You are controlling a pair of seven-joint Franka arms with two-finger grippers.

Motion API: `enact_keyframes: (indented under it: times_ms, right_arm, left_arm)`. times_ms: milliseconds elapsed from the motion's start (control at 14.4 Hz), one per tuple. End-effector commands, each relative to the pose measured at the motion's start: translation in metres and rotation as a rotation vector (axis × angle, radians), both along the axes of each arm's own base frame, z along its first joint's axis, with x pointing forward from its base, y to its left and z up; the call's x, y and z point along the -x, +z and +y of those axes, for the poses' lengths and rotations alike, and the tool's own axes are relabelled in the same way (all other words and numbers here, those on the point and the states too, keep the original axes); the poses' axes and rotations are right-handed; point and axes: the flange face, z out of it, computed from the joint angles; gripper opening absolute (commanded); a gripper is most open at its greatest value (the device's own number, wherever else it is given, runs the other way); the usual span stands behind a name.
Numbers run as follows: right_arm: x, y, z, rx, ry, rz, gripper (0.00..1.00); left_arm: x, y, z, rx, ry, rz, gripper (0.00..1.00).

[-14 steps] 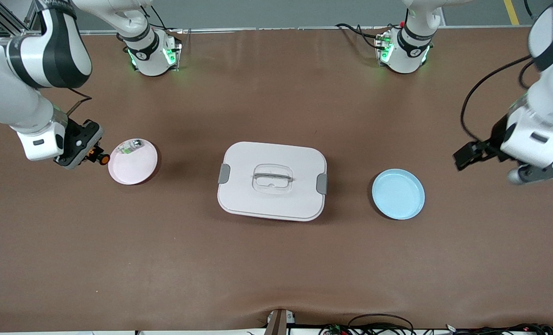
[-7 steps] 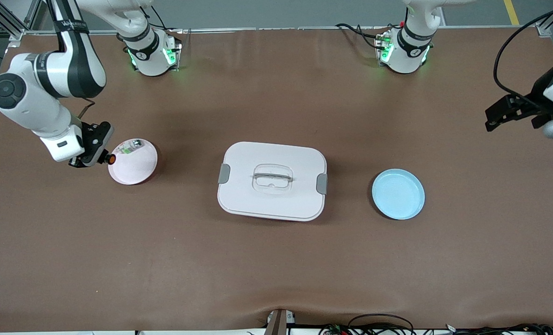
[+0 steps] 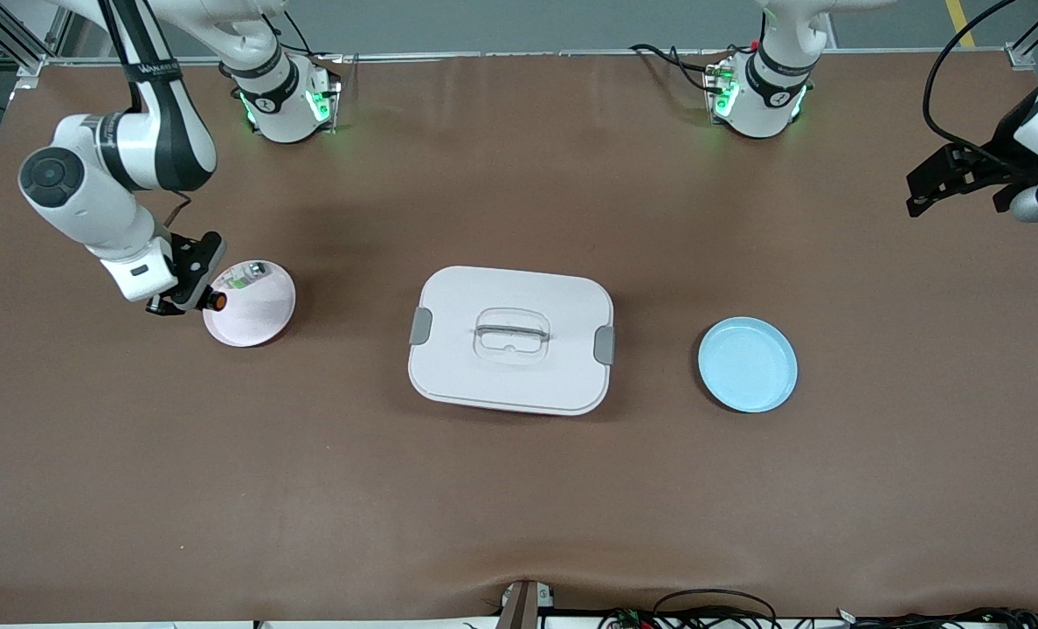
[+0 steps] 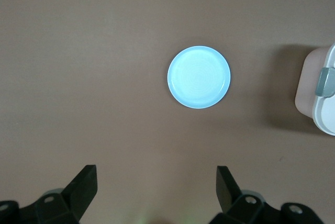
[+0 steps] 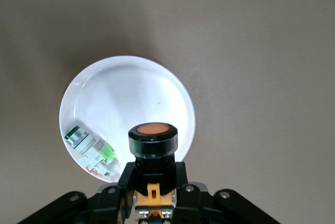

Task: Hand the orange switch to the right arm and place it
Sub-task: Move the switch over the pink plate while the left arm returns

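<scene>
Orange switch (image 5: 152, 139), gripped by right gripper (image 3: 189, 293), overhangs pink plate's (image 3: 261, 316) rim.

The right gripper (image 3: 203, 300) is carrying the orange switch (image 3: 216, 300) over the pink plate's (image 3: 261, 319) rim; the left gripper (image 3: 951, 179) is retreating toward the table's end.

Front view: high camera across the table (image 3: 519, 489), facing both arm bases along its top edge and taking in the whole tabletop; left wrist view: looks straight down from well above the table, blue plate (image 4: 199, 77) near centre and a corner of the white lidded box (image 4: 320, 96) at its edge, both shared with the front view (image 3: 747, 364) (image 3: 510, 339). Right wrist view: looks down from close above the pink plate (image 5: 127, 111), which the front view also shows (image 3: 252, 307); the two wrist views share nothing but bare tabletop.
</scene>
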Motion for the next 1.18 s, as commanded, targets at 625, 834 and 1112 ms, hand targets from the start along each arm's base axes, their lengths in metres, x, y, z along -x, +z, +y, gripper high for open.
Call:
enact_keyframes:
  times_ms: [625, 834, 1112]
  right_arm:
    - [0.002, -0.08, -0.002, -0.01, 0.039, -0.02, 0.0]
    - [0.004, -0.089, 0.002, -0.01, 0.048, -0.003, 0.0]
    - [0.006, -0.105, 0.004, -0.014, 0.052, -0.002, 0.03]
  left_arm:
    - [0.009, -0.008, -0.007, 0.01, -0.028, 0.031, 1.0]
    - [0.01, -0.012, -0.007, 0.008, -0.029, 0.04, 1.0]
    - [0.01, -0.012, -0.009, 0.009, -0.033, 0.035, 1.0]
